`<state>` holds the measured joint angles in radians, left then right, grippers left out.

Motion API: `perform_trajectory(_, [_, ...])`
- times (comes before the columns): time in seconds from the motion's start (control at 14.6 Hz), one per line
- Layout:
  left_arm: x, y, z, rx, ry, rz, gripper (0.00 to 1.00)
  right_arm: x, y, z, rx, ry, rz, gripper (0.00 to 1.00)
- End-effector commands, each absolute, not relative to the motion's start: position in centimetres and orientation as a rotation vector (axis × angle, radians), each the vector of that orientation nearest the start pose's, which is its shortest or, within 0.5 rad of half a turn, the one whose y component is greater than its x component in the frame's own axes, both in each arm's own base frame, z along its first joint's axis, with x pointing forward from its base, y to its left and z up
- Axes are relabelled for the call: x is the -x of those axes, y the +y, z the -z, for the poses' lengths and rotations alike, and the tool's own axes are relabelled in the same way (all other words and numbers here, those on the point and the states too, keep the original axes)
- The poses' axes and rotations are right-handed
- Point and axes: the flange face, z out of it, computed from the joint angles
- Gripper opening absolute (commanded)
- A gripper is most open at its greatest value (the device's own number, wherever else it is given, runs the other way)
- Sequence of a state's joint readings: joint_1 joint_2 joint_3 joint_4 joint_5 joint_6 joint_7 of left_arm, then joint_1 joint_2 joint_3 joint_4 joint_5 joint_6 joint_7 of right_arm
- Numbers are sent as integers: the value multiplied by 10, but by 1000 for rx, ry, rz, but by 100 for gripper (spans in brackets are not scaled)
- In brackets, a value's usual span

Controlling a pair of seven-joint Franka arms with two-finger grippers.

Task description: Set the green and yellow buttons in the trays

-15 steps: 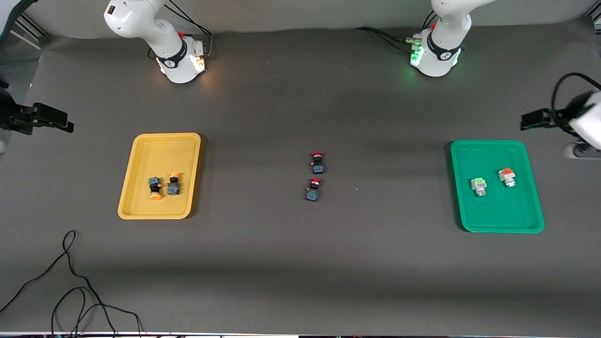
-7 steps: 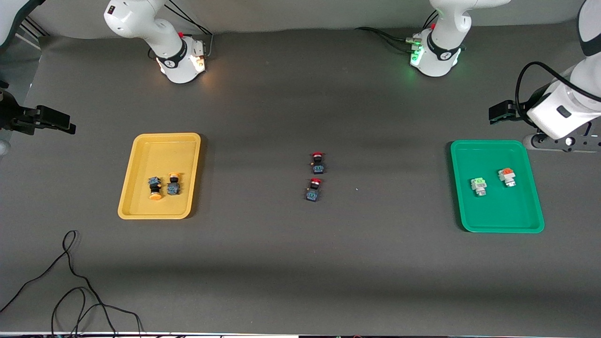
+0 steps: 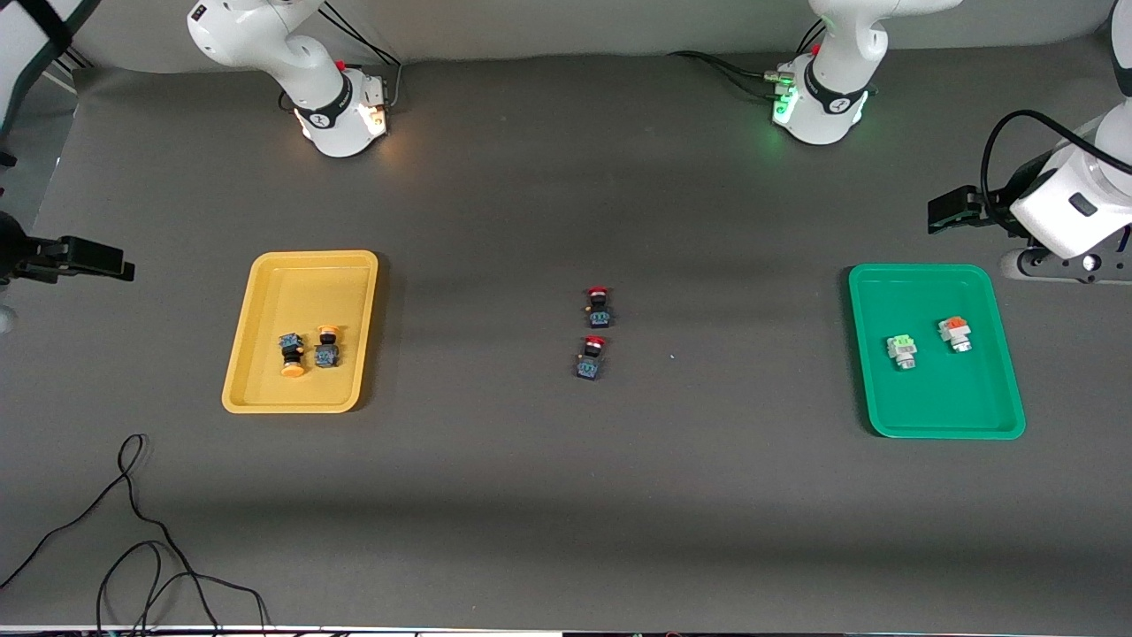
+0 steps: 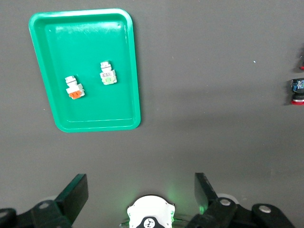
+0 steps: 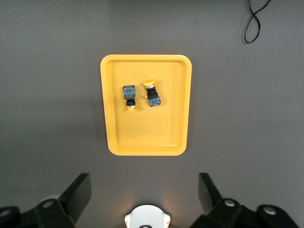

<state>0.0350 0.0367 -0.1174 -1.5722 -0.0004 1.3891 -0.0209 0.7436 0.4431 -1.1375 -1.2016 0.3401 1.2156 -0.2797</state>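
While its fingers stood wide apart with nothing between them, the left gripper [image 4: 137, 199] hung high at the left arm's end of the table, and in the front view its fingers and part of its wrist and camera mount showed, cut off by the frame edge. The right gripper [image 5: 142, 199] hung likewise at the right arm's end, spread and empty, its front-view trace a dark bracket at the frame's edge. At 11 o'clock from the left gripper in its wrist view lay the green tray [image 4: 128, 71], holding the pale green button [image 4: 108, 73] and the orange-red button [image 4: 73, 88], apart from each other and from the rim. The yellow tray [image 5: 185, 104] held two yellow-capped buttons [image 5: 141, 96] just beside one another, caps pointing opposite ways. Two red-capped switches [image 3: 595, 333] sat mid-table, well apart from both trays, with bare mat all round. A loose black cable [image 3: 133, 522] lay near the front edge toward the right arm's end.
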Motion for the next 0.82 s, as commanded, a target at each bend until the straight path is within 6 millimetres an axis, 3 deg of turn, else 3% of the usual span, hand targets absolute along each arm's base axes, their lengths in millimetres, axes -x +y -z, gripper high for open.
perform_trajectory(0.0, [-539, -44, -597, 3130, 96, -321, 100, -582, -40, -637, 3117, 38, -327, 100])
perform_trajectory(0.41, [-542, -45, -599, 3116, 100, -302, 100, -573, -48, -635, 3098, 38, -353, 100])
perform_trajectory(0.76, [-545, -44, -600, 3113, 100, -274, 100, -532, -56, -629, 3121, -5, -286, 100])
